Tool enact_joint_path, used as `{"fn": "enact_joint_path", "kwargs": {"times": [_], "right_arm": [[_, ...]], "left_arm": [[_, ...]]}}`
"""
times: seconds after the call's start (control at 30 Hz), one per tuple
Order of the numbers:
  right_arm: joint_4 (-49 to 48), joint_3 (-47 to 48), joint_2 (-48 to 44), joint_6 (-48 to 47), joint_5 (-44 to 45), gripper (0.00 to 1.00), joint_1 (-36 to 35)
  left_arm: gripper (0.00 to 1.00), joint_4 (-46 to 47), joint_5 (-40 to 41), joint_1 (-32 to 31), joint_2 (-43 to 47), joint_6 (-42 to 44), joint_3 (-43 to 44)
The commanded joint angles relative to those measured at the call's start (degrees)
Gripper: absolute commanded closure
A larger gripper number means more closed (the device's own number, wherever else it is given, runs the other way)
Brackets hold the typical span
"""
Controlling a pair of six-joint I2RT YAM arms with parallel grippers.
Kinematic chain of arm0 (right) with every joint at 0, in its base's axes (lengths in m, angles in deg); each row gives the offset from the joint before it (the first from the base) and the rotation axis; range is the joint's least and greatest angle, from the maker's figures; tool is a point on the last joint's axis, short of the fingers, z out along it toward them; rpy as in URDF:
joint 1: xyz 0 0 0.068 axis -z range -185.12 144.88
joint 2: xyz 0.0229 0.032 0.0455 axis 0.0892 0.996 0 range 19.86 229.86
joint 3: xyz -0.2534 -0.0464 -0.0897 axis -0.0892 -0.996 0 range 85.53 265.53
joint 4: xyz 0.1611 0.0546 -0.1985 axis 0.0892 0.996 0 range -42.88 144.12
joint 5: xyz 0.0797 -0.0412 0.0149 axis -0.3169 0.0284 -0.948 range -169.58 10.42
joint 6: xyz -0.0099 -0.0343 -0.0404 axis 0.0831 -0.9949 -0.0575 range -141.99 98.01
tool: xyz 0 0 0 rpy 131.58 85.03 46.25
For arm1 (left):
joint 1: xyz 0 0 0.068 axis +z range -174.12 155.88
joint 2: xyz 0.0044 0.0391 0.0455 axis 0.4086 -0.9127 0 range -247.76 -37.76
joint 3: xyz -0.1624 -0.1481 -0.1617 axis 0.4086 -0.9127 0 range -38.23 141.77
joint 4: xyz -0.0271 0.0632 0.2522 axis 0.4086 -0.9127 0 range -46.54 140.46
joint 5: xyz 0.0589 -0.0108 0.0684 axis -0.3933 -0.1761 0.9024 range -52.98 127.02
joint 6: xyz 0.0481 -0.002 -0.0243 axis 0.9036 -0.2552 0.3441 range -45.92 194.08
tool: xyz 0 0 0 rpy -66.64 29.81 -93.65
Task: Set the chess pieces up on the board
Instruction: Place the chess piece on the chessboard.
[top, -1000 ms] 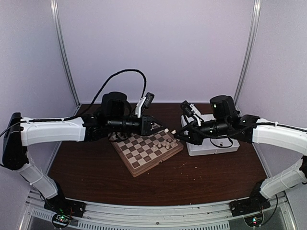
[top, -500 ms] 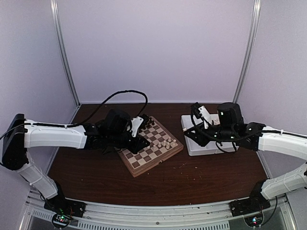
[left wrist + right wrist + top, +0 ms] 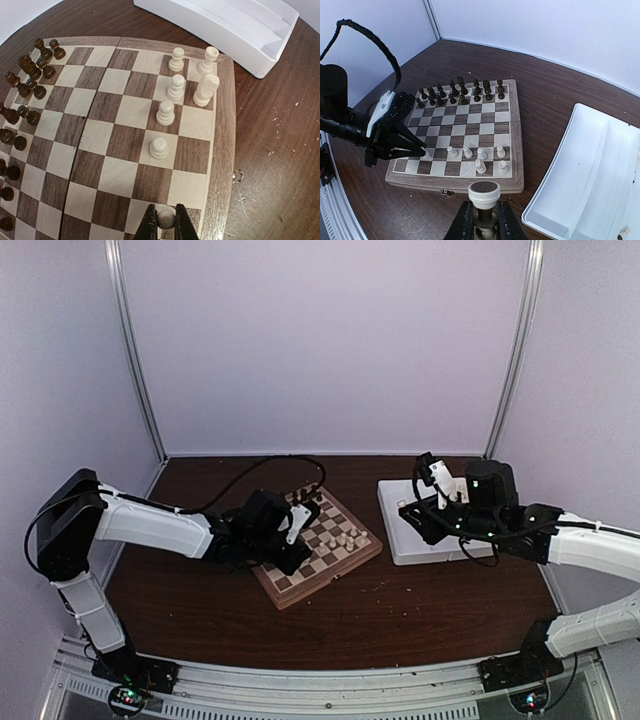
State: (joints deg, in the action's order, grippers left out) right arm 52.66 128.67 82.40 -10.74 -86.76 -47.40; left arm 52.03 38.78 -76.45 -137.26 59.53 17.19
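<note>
Jaws of the left gripper (image 3: 162, 227) stand almost together, pinching a small cream-white pawn (image 3: 165, 217) by its sides, low over a square beside the thick light rim of the square wooden chessboard with light and dark brown checks (image 3: 221, 150); whether the pawn's base rests on the wood I cannot tell; jaws of the right gripper (image 3: 484, 222) are likewise nearly shut on a cream-white piece with a round top, dark in the middle (image 3: 484, 192), perhaps a rook, held in the air near the board's edge on the side of the white rectangular plastic tray (image 3: 590, 165). The step in hand looks to be seating the pawn in line with the four cream-white pawns (image 3: 165, 112) standing in a row, with a cream-white knight (image 3: 206, 90) and a cream-white rook (image 3: 210, 60) on the edge row beside them; to do it well, bring the base flat on the middle of its square before letting go; part the fingers only a little; rise straight up, so nothing near is knocked; the right arm had best wait until the left is away; the dark brown-black figures (image 3: 30, 65) along the far side need no touching.
</note>
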Motion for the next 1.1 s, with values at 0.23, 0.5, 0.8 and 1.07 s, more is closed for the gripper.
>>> {"fn": "enact_joint_path", "kwargs": {"times": [0.23, 0.5, 0.8, 1.07], "right_arm": [[-0.5, -1.6, -3.0, 1.1, 2.0, 0.91, 0.5], [-0.3, -1.9, -3.9, 1.1, 2.0, 0.90, 0.6], [0.2, -1.7, -4.0, 1.0, 2.4, 0.90, 0.7], [0.2, -1.7, -3.9, 0.9, 2.4, 0.90, 0.8]], "left_arm": [[0.93, 6.3, 4.0, -0.2, -3.8, 3.1, 1.8], [0.93, 6.5, 4.3, -0.2, -5.8, 3.8, 3.1], [0.93, 6.2, 4.2, -0.2, -6.9, 4.3, 4.3], [0.89, 6.2, 4.2, -0.2, -7.2, 4.3, 4.2]]}}
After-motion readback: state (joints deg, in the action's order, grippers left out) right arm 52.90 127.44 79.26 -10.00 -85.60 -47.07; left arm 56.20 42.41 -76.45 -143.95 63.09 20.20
